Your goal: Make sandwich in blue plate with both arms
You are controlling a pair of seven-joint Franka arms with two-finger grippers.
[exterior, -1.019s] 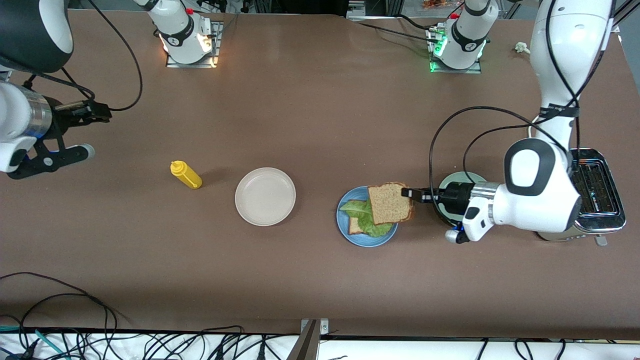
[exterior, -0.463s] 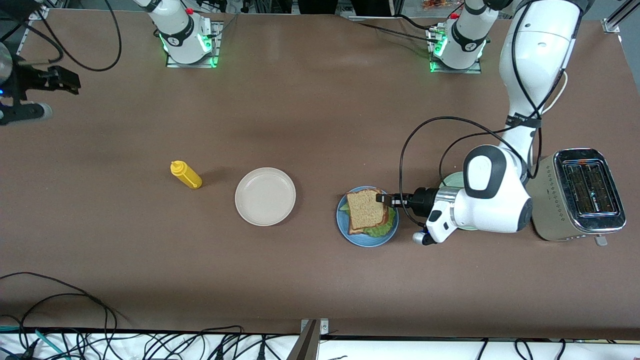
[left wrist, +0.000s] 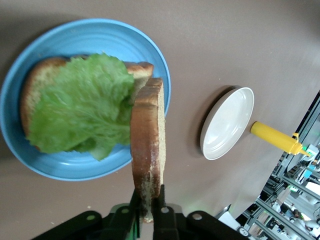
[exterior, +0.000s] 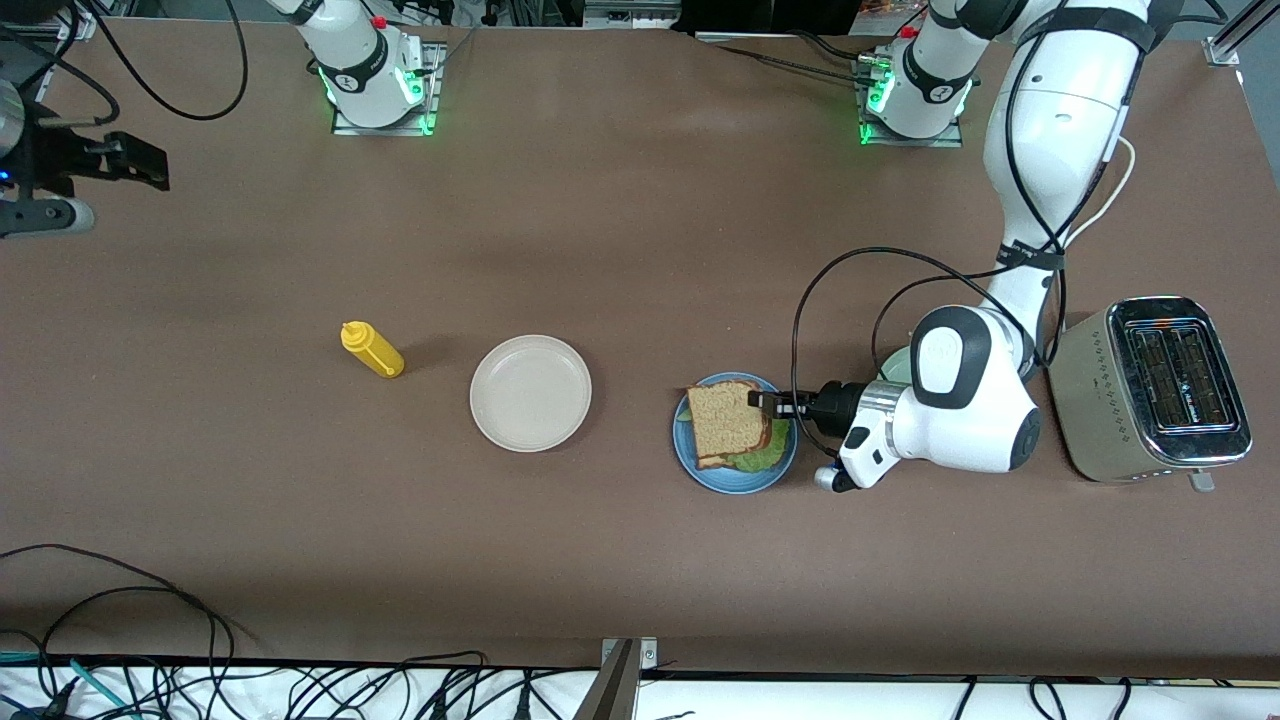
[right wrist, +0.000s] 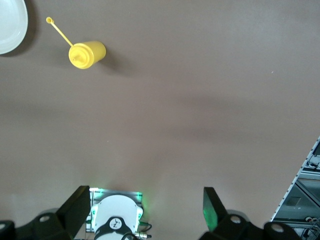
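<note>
Brown bread slices (left wrist: 146,150), two; blue plate (exterior: 735,478), one.

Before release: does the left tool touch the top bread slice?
Touching. The left wrist view shows the left tool pinching the top bread slice's edge.

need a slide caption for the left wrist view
Left claw shut on the top bread slice above lettuce on the blue plate.

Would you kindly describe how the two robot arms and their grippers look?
Both arms are glossy white with black joints and trailing black cables. The left gripper and right gripper are black with two fingers. Green lights glow at both bases on metal plates.
</note>
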